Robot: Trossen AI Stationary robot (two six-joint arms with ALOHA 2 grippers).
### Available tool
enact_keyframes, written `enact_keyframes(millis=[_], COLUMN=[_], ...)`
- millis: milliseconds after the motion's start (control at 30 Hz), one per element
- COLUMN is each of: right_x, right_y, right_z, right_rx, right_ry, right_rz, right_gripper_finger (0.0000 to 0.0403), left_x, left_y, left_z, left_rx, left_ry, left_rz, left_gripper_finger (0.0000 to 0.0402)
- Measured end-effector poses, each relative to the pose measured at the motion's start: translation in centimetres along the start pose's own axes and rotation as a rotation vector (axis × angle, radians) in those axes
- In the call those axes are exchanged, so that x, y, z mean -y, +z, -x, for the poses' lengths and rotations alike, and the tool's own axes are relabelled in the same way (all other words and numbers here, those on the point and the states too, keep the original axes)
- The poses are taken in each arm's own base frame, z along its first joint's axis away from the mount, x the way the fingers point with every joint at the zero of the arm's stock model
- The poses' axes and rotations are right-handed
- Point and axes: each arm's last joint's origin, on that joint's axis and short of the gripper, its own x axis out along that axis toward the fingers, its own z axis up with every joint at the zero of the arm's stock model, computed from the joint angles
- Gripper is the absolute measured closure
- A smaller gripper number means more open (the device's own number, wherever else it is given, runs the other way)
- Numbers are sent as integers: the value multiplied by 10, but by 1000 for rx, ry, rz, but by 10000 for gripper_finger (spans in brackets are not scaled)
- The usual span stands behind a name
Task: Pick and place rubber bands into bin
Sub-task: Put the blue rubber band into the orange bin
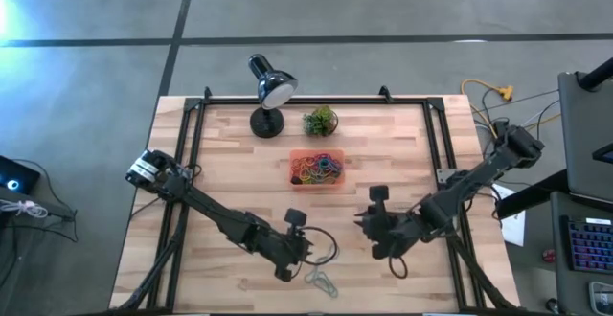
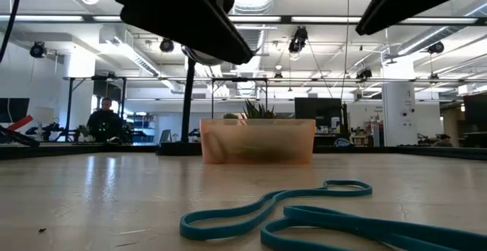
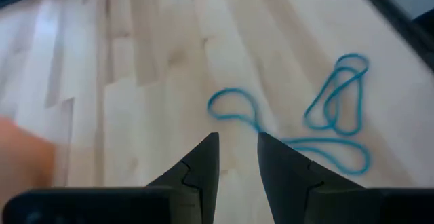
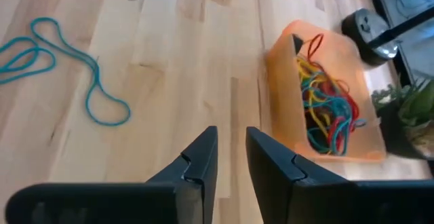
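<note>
Bands point(image 1: 318, 168) in bin point(image 1: 295, 181); prob. two more point(image 1: 323, 281) at near edge.

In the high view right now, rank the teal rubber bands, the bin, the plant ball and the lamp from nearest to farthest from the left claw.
From the left claw:
1. Teal rubber bands, beside it at the table's near edge.
2. Bin, mid-table, holding mixed-colour bands.
3. Plant ball, just beyond the bin.
4. Lamp, by the far edge; its base is too close to the plant to rank firmly.
</note>
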Motion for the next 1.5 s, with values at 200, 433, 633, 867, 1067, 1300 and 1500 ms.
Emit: enact_keyframes(millis=[200, 433, 633, 867, 1067, 1300, 1500], right_x=[-10, -23, -25, -26, -26, -26, -26], right_y=[-7, -13, -16, -15, -15, -15, -15], right_z=[-2, -15, -19, -11, -11, -11, -11], right_rx=[-19, -51, -71, -46, -45, -42, -40], right_ry=[7, -3, -9, 9, 9, 9, 8], right_rz=[-21, 7, 26, 23, 23, 24, 22], right_gripper_finger=[334, 331, 339, 340, 344, 344, 344], left_x=[2, 6, 5, -1, -1, 4, 6], left_y=[3, 5, -2, -14, -16, -20, -22], left_z=[-1, -16, -42, -63, -72, -90, -95], left_rx=[50, 141, 176, 154, 181, 208, 200], left_ry=[-52, -56, -33, -12, -32, -130, -173], left_rz=[22, 3, 5, 67, 77, 74, 67], left_gripper_finger=[315, 315, 315, 315, 315, 315, 315])
